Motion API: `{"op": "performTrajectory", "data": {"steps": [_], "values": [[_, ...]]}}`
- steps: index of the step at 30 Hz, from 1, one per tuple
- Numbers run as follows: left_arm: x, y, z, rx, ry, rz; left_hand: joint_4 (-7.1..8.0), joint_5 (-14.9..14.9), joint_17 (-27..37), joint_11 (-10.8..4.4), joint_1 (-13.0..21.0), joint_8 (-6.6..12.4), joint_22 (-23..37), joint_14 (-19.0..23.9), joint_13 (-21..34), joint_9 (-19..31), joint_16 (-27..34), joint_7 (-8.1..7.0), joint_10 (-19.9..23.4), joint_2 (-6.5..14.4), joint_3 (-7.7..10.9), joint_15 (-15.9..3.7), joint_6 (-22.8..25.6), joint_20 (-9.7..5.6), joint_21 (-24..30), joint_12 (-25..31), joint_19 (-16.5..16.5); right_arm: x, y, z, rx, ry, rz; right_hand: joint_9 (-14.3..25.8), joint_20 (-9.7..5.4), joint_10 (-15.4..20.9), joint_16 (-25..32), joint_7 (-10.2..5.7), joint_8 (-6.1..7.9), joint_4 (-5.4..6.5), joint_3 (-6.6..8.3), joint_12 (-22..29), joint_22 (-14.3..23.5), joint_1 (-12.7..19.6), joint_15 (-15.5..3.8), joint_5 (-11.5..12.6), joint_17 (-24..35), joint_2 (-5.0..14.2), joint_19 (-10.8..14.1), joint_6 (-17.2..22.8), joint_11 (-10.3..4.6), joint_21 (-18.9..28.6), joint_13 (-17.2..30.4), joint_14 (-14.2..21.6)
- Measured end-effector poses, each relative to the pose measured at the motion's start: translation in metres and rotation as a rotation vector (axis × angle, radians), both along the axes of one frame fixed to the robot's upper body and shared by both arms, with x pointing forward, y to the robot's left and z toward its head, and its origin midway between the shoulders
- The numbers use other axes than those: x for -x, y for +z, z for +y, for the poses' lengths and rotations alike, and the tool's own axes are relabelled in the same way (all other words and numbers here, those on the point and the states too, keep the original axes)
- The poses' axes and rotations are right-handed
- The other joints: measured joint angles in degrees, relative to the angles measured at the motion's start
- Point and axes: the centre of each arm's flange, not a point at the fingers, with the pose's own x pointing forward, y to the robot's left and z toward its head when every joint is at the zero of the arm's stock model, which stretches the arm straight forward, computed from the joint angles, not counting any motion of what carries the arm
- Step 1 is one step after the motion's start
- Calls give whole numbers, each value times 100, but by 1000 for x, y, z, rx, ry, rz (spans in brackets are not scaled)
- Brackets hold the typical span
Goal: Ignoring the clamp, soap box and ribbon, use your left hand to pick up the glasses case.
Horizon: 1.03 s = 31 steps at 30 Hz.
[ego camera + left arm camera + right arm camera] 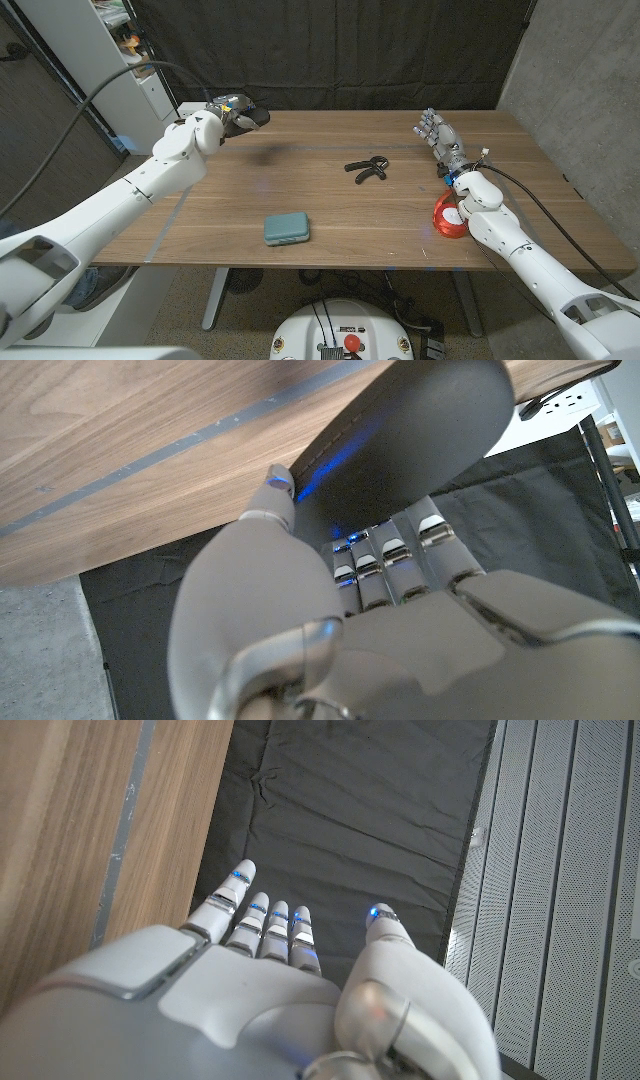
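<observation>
A dark glasses case (248, 113) is gripped in the left hand (228, 112), fingers (386, 558) wrapped around it, lifted above the table's (330, 230) far left corner. The right hand (441, 143) rests at the far right, fingers extended together, holding nothing. Between them lie a black clamp (367, 168), a teal soap box (287, 229) nearer, and red ribbon (448, 218).

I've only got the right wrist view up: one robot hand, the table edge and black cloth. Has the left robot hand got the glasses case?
Observer: Yes. The left robot hand holds the dark glasses case.
Operator: Is it off the wood?
Observer: The head view suggests so. The case looks raised over the far left of the table.
Operator: Where are the things to ignore?
Observer: All well away from that hand. The clamp lies mid-table, the soap box near the front edge, and the ribbon by the right arm.
</observation>
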Motion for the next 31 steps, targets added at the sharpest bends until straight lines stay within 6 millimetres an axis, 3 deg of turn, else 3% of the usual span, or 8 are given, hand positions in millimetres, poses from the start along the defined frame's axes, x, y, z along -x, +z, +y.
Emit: {"op": "performTrajectory", "data": {"steps": [15,31], "values": [[19,23,-2,-13,0,-40,0,24,23,34,0,45,-3,59,49,-3,-10,-1,49,0,-1,0,62,-30,50,41,31,0,-1,-1,-3,1,1,0,0,0,0,0,0,0,0,0,0,0,0,0,-1,0,-1,0,0,0,0,0],[29,34,1,-17,11,-53,-1,22,22,15,-1,43,-5,101,100,16,-20,1,68,1,-17,-11,107,-31,84,41,33,0,1,1,1,5,-2,0,0,20,0,-22,0,-24,-24,0,0,0,0,0,-1,0,-1,22,21,0,0,0]]}}
